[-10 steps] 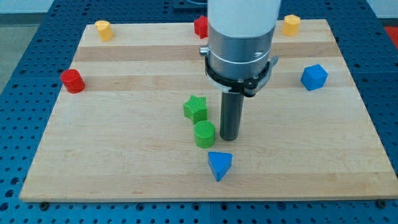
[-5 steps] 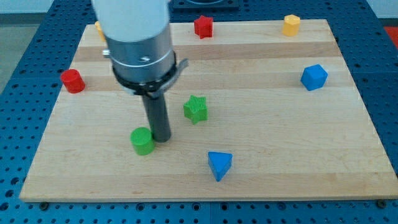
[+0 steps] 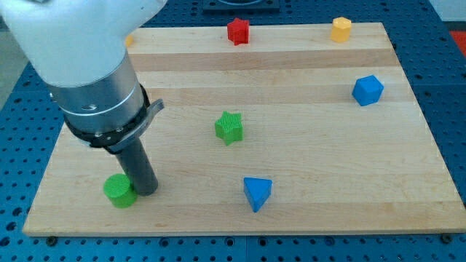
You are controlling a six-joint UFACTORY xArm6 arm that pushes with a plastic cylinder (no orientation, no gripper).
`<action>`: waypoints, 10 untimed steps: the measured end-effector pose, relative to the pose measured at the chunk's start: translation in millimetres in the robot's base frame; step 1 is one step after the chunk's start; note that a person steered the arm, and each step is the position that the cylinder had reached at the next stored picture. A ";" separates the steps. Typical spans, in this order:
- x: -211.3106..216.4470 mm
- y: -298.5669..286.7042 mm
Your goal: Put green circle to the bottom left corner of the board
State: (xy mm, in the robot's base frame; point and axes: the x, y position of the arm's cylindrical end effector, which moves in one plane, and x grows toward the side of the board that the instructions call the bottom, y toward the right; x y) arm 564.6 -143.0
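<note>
The green circle (image 3: 119,191) lies on the wooden board (image 3: 328,182) near its bottom left corner. My tip (image 3: 146,191) is at the circle's right side, touching or nearly touching it. The rod rises up and to the left into the grey and white arm body, which hides the board's upper left part.
A green star (image 3: 229,127) lies at the board's middle. A blue triangle (image 3: 257,193) lies at the bottom middle, a blue cube (image 3: 368,89) at the right. A red star (image 3: 237,30) and a yellow block (image 3: 340,28) sit along the top edge.
My tip has swept left and slightly down, pushing the green circle from beside the green star toward the bottom left corner. The arm now hides the red cylinder and the left yellow block.
</note>
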 end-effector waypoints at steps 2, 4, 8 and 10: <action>10.8 -20.8; 22.1 -27.3; 4.9 -45.9; 5.6 -67.3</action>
State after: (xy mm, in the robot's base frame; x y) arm 570.2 -210.3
